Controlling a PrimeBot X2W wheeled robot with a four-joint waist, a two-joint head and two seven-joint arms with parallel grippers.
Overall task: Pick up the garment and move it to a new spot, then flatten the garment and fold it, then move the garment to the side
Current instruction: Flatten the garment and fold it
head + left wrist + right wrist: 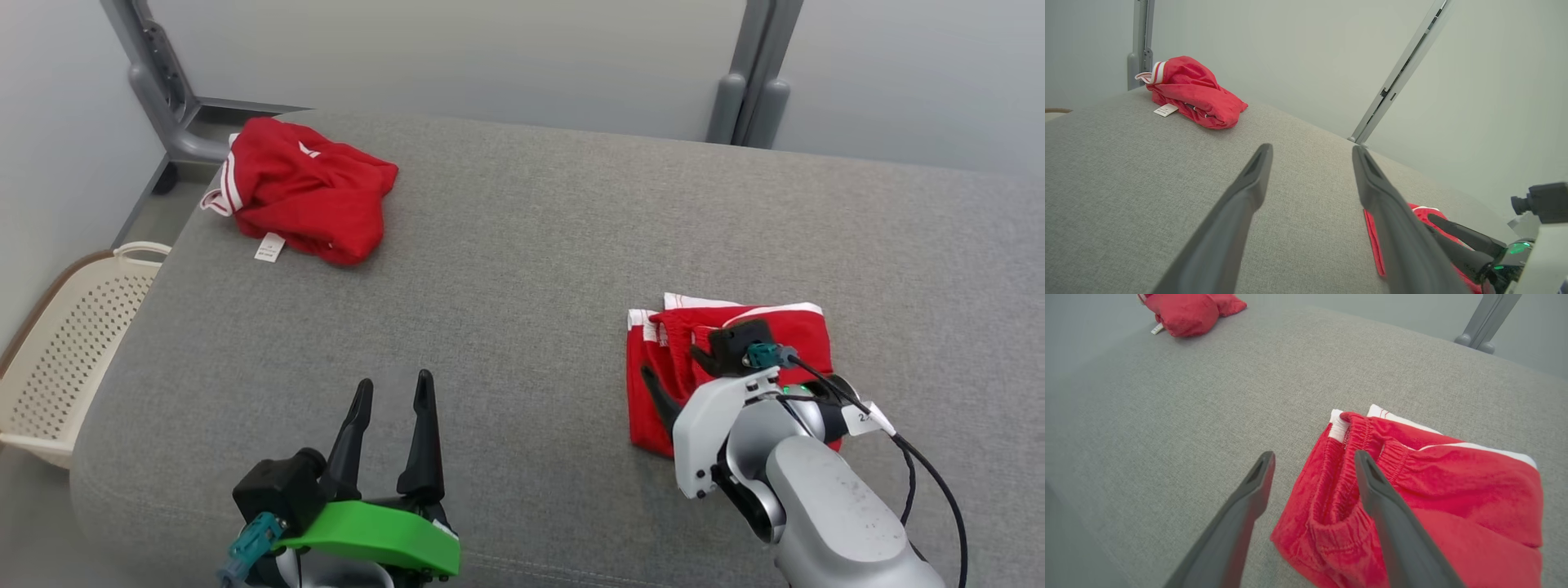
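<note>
Off the left edge of the grey fabric-covered worktop (522, 269), down on the floor: a cream perforated plastic basket (73, 343). At near right, inside the edges: the folded red garment with white trim (804, 331), lying flat. Right tool (1314, 457) released, one finger over the waistband, one over bare fabric. Left tool (394, 380) spread, gripping nothing. Wide bare grey up to a crumpled red garment (310, 192) at the far left corner.

The table (522, 245) wears coarse grey woven cloth, matt; the folded garment (1453, 477) is soft red cloth with a puckered waistband. The basket (73, 343) looks like cream plastic, perforated; the left hand (394, 382) has matt dark fingers (424, 433).
</note>
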